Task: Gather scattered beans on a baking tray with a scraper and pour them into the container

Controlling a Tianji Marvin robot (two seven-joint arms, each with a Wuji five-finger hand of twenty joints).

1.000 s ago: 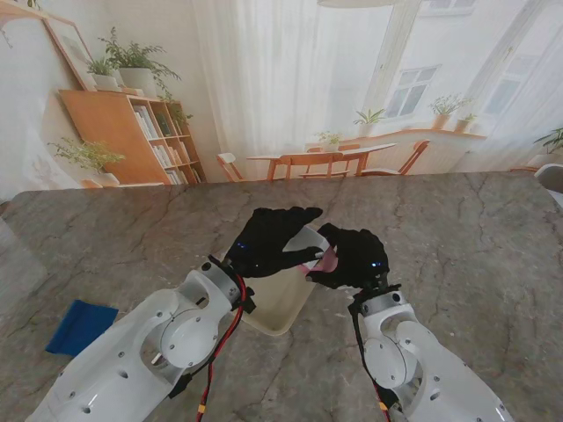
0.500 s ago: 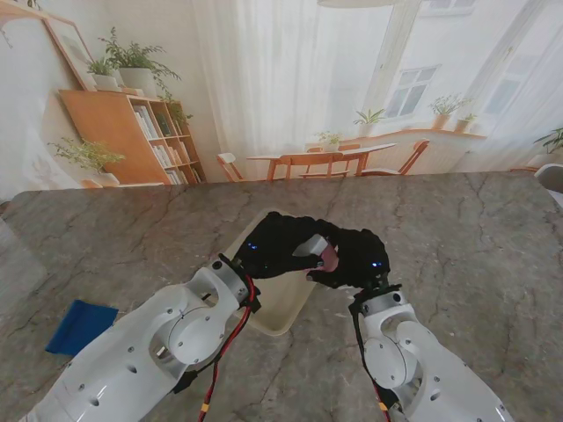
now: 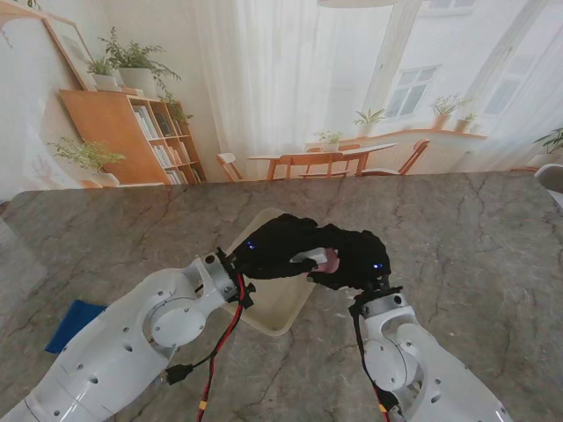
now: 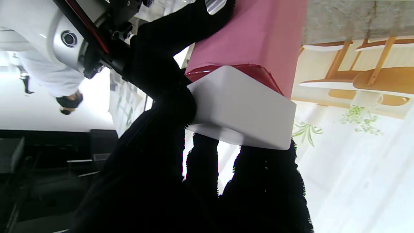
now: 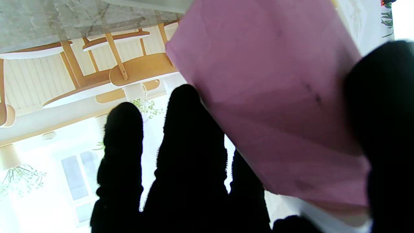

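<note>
Nearest to me in the stand view, the two white arms rise from the bottom corners, the left arm (image 3: 132, 338) trailing a red and black cable (image 3: 215, 352), and a blue cloth (image 3: 75, 323) lies on the marble table (image 3: 475, 255) just left of that arm. Beyond the arms a cream tray (image 3: 280, 308) sits on the table, its near corner bare; no beans can be seen on it. Over the tray's right edge the two black-gloved hands meet. The left hand (image 3: 277, 249) reaches in from the left, and its wrist view shows its fingers (image 4: 258, 181) closed on a white scraper (image 4: 242, 108), the flat blade pinched between thumb and fingers. The scraper's edge lies against the dark red rim of a pink container (image 4: 262, 35). The right hand (image 3: 356, 257) is clamped on that container (image 3: 329, 259), which shows in the stand view only as a small pink patch between the two hands; in the right wrist view its pink wall (image 5: 271, 106) fills the frame with the fingers (image 5: 190, 155) along one side and the thumb on the other. The container is held off the table above the tray, tilted. Farther off, the table's far part is bare marble, and behind it stands a printed backdrop of a room with a bookshelf (image 3: 141, 132) and curtains.
</note>
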